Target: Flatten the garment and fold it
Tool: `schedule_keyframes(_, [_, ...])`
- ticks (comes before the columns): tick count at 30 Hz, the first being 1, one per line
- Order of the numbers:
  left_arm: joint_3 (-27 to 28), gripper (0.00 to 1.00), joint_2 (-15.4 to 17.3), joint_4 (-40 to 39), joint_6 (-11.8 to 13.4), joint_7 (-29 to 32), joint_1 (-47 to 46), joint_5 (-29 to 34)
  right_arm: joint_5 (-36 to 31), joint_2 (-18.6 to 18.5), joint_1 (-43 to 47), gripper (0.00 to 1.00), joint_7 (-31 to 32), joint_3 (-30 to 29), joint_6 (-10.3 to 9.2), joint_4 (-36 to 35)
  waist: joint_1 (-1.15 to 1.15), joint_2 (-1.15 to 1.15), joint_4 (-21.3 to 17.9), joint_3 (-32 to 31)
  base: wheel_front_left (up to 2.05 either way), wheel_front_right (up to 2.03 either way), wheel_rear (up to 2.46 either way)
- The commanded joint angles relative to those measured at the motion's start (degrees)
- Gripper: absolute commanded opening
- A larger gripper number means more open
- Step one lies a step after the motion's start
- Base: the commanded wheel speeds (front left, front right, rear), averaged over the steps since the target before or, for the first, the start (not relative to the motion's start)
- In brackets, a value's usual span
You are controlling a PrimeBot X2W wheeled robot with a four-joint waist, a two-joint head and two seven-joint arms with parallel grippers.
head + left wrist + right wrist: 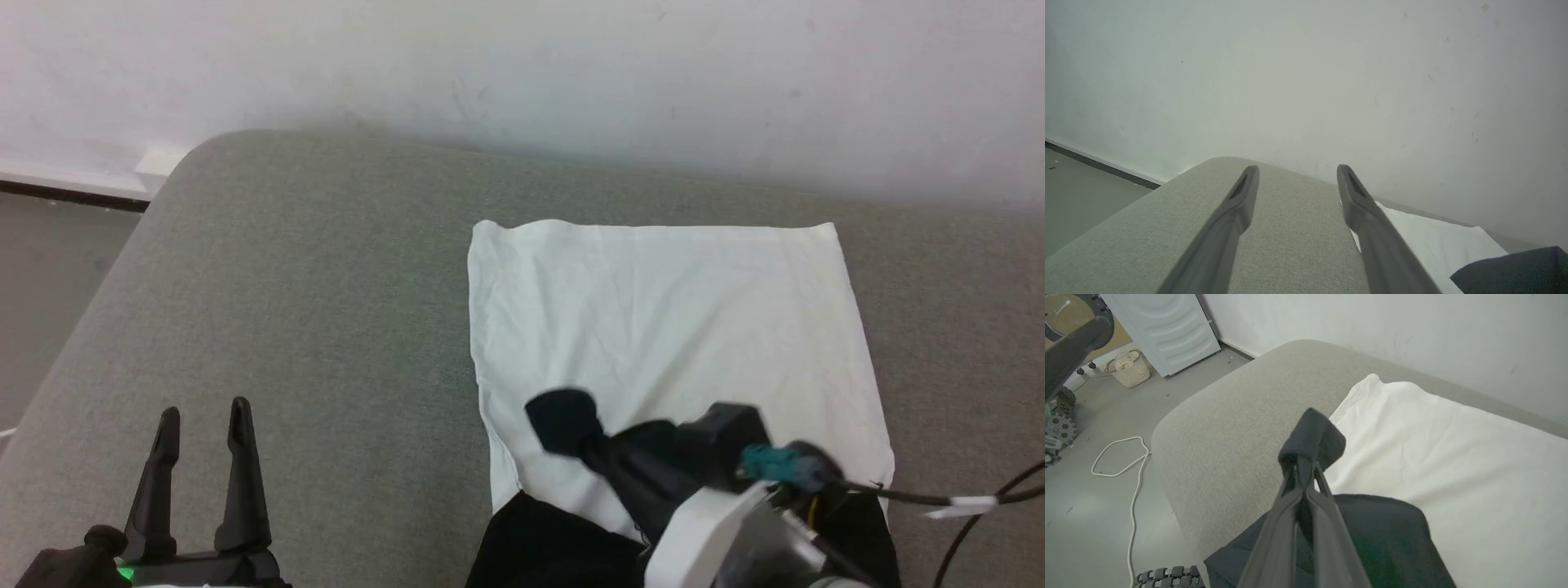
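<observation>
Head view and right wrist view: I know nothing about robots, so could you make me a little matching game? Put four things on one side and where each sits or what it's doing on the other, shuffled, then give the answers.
Things
1. left gripper
2. right gripper
3. white body of the garment
4. basket

States or places
A. pinched shut on the black sleeve
B. lying spread on the grey cushion
C. open, holding nothing
D. on the floor beside a white appliance

Pairs: 1-C, 2-A, 3-B, 4-D
</observation>
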Motion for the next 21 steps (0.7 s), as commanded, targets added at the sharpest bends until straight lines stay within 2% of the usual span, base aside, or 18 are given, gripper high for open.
schedule_keyframes(1, [-0.1, 1.00, 0.0, 0.1, 0.3, -0.1, -0.6, -0.2, -0.2, -0.4, 0.7, 0.00, -0.4, 0.7, -0.04, 0.7, 0.00, 0.00, 0.6, 0.3, 0.00, 0.00, 0.00])
schedule_keyframes(7, [-0.9, 1.00, -0.2, 0.7, 0.2, -0.2, -0.8, -0.3, -1.4, -2.2, 1.8, 0.00, -1.7, 5.7, -0.04, 9.5, 0.00, 0.00, 2.0, 0.0, 0.00, 0.00, 0.00])
schedule_keyframes(11, [-1.3, 1.00, -0.2, 1.3, 0.1, 0.0, -1.2, -0.4, -3.5, -1.9, 1.3, 0.00, -4.1, 6.3, -0.04, 18.4, 0.00, 0.00, 2.8, -0.6, 0.00, 0.00, 0.00])
schedule_keyframes(12, [-1.4, 1.00, -0.2, 1.4, 0.1, 0.1, -1.3, -0.4, -4.2, -1.7, 0.8, 0.07, -4.7, 6.6, -0.04, 20.9, 0.00, 0.00, 2.9, -0.8, 0.00, 0.00, 0.00])
schedule_keyframes(13, [-1.5, 1.00, -0.2, 1.5, 0.2, 0.1, -1.3, -0.4, -4.7, -1.4, 0.4, 0.30, -5.5, 6.7, -0.04, 23.3, 0.00, 0.00, 3.0, -1.0, 0.00, 0.00, 0.00])
schedule_keyframes(14, [-1.6, 1.00, -0.2, 1.6, 0.2, 0.2, -1.2, -0.5, -5.1, -1.0, -0.1, 0.74, -6.2, 6.8, -0.04, 25.7, 0.00, 0.00, 3.1, -1.2, 0.00, 0.00, 0.00])
schedule_keyframes(15, [-1.7, 1.00, -0.2, 1.6, 0.2, 0.3, -1.2, -0.5, -5.4, -0.7, -0.6, 1.00, -7.0, 7.0, -0.04, 27.8, 0.00, 0.00, 3.1, -1.4, 0.00, 0.00, 0.00])
schedule_keyframes(18, [-2.0, 1.00, -0.1, 1.6, 0.2, 0.5, -1.1, -0.5, -5.2, 0.1, -2.2, 1.00, -9.9, 6.7, -0.04, 31.6, 0.00, 0.00, 3.4, -1.8, 0.00, 0.00, 0.00])
schedule_keyframes(21, [-2.2, 1.00, -0.1, 1.5, 0.3, 0.7, -1.1, -0.5, -3.0, 0.5, -3.4, 1.00, -12.1, 5.1, -0.04, 31.3, 0.00, 0.00, 3.1, -2.0, 0.00, 0.00, 0.00])
